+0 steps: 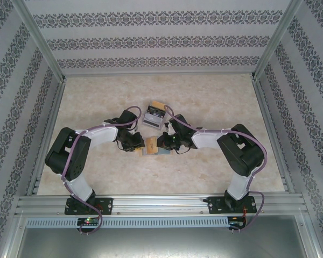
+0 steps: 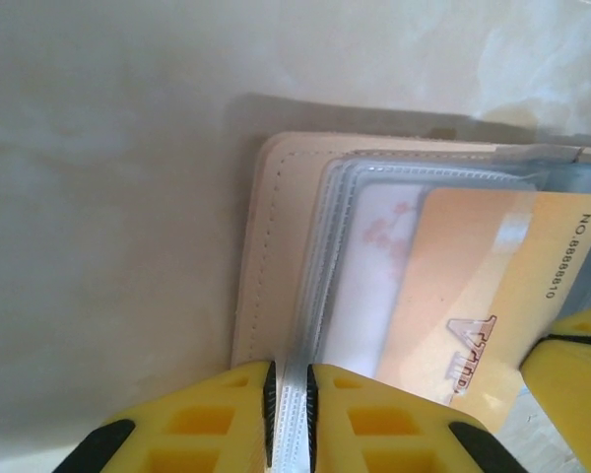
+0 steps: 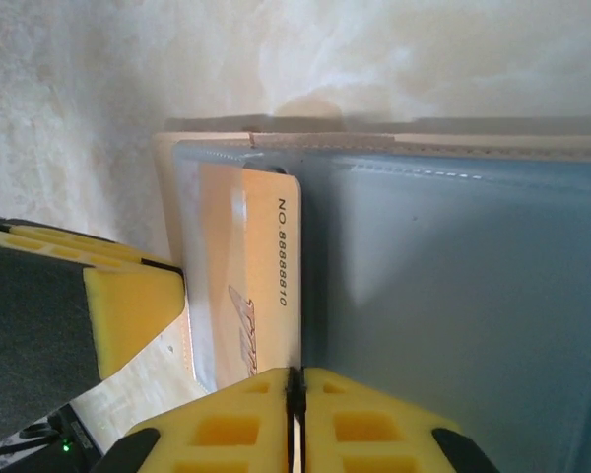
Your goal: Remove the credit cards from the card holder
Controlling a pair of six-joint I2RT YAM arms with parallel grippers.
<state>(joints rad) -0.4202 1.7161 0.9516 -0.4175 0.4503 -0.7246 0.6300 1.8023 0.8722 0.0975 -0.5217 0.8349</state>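
Observation:
The card holder (image 1: 151,146) lies on the table between both grippers; its beige stitched cover (image 2: 276,246) carries several clear plastic sleeves (image 3: 453,296). An orange credit card (image 2: 473,286) printed with a number sticks partly out of one sleeve. My left gripper (image 2: 291,379) is shut on the edge of the sleeve bundle, at the left of the holder (image 1: 139,146). My right gripper (image 3: 295,379) is shut on the thin edge of the orange card (image 3: 266,276), coming in from the right (image 1: 162,144). Another card in the sleeves, white with a reddish pattern, shows behind the orange one.
A small greyish stack (image 1: 154,114) with dark stripes and a tan corner lies just behind the grippers. The pale marbled table (image 1: 97,97) is fenced by metal rails and patterned walls. The two wrists nearly touch over the holder.

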